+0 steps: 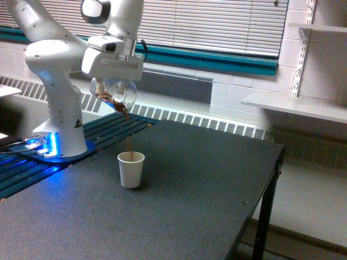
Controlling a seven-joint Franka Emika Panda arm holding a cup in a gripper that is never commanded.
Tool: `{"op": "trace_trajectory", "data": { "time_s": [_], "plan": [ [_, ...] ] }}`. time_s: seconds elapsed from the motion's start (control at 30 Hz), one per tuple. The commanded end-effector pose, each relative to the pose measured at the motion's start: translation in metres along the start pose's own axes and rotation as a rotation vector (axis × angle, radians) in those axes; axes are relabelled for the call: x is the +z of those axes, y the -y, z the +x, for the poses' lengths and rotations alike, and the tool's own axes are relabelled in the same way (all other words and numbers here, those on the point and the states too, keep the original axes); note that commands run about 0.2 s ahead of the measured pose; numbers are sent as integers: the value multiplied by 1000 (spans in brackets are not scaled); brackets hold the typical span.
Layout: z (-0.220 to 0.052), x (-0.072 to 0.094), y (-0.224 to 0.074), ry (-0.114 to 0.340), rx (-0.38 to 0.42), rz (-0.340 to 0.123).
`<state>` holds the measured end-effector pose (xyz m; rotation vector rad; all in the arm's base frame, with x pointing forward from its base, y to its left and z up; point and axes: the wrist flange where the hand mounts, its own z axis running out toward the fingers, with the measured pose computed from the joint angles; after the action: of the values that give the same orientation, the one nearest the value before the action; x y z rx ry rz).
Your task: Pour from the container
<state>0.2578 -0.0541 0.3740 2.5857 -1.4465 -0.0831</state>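
Note:
My gripper [113, 81] is shut on the container [113, 94], a clear round cup held tilted well above the table. Brown bits lie along its lower side and spill from its lip at the exterior view's right. A thin brown stream [128, 140] falls from that lip into the white paper cup [131, 169], which stands upright on the dark table almost straight below. The fingers themselves are hidden under the white hand body.
The arm's white base [59, 130] with blue lights stands at the exterior view's left on a slatted strip. The dark table [206, 206] ends at an edge on the right. A radiator and blinds run along the back wall.

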Motion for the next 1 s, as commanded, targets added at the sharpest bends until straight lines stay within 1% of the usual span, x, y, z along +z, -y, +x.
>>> {"op": "trace_trajectory", "data": {
  "time_s": [0.03,0.63,1.0],
  "plan": [
    [-3,12,-2,20,-11,-13],
    [3,16,-6,33,-18,-18],
    [8,19,-8,45,-27,-29]
  ]
}}
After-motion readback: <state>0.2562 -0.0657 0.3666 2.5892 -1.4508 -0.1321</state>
